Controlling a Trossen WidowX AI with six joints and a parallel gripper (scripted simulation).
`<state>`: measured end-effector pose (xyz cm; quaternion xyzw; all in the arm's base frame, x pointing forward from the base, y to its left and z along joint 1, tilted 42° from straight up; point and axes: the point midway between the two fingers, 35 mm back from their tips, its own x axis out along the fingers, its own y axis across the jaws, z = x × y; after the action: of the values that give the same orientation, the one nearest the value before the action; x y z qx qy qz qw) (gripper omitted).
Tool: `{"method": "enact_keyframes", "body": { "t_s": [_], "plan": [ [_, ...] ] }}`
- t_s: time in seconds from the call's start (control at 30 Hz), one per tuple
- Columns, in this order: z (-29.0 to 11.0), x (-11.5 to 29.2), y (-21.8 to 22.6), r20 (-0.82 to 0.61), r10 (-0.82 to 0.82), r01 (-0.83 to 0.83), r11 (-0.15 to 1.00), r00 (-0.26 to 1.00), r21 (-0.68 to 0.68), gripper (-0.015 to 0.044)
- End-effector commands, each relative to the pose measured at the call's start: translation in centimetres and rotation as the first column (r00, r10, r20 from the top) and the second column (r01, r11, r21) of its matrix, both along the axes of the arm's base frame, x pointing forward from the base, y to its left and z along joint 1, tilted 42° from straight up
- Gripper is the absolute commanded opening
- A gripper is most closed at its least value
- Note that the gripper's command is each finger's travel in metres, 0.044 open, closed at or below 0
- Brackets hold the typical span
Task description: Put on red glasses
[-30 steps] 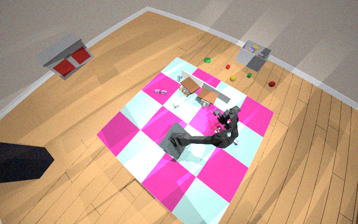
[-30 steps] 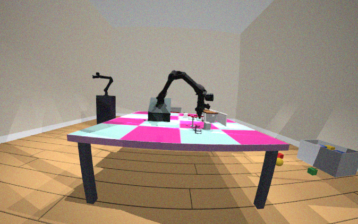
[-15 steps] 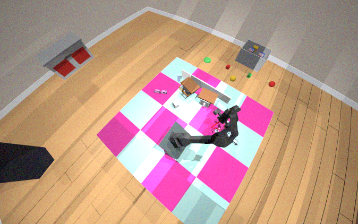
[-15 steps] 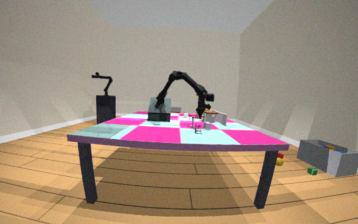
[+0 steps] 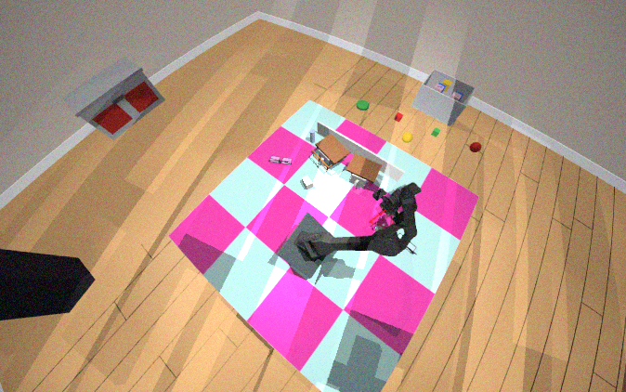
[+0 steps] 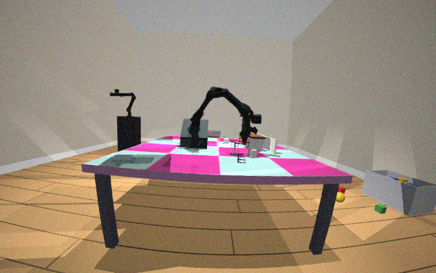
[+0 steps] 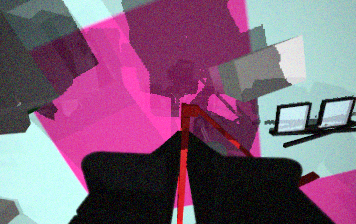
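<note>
My gripper [image 5: 382, 206] [image 6: 244, 141] [image 7: 183, 135] is shut on the red glasses [image 5: 377, 215] [image 6: 237, 142] [image 7: 184, 165] and holds them by a thin bar, a little above a pink square of the table. Two display heads with brown tops stand at the back of the table, one further back [image 5: 332, 149] and one nearer the gripper [image 5: 364, 168] [image 6: 257, 140]. The gripper hangs just in front of the nearer head. The tags are too small to tell which head is green.
Black glasses [image 7: 310, 117] [image 6: 240, 159] [image 5: 410, 249] lie right of the gripper. A white block [image 7: 272, 70] [image 6: 253, 152] sits close by, a second one [image 5: 306, 182] is further left, near pink glasses [image 5: 280, 160]. A white panel [image 5: 358, 145] [image 6: 271, 144] stands behind the heads.
</note>
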<state>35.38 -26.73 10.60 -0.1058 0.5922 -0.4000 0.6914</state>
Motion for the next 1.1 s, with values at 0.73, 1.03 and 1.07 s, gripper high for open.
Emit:
{"method": "enact_keyframes", "body": {
  "t_s": [0.73,1.03,1.07],
  "plan": [
    [-0.4,1.4,0.1,-0.004,-0.003,0.003,1.0,1.0,0.001,0.0],
    [-0.4,1.8,0.1,-0.004,-0.003,0.003,1.0,1.0,0.001,0.0],
    [-0.4,1.9,0.1,-0.004,-0.003,0.003,1.0,1.0,0.001,0.0]
  ]
}}
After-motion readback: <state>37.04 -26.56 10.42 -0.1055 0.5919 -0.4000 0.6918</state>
